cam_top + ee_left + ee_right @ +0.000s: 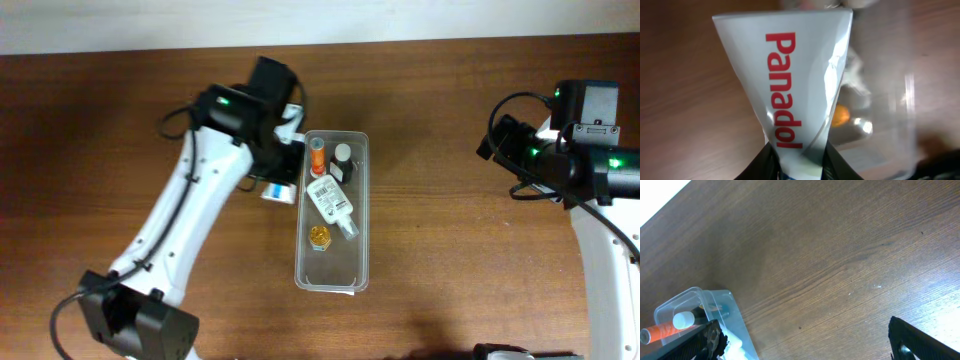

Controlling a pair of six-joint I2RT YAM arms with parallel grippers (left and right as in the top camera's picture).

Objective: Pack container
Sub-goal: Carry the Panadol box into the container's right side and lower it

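Container (335, 272) sat mid-table (450, 270), lying lengthwise front to back. Inside we saw an orange tube (317, 158), a small dark bottle (343, 164) with a white cap, a flat white bottle (330, 198) and a small amber jar (319, 238). Left gripper (800, 167) was clamped on a white Panadol box (790, 85), just beside the container's left wall. Right gripper (805, 345) hung with its jaws wide apart and nothing in them, well off to the right.
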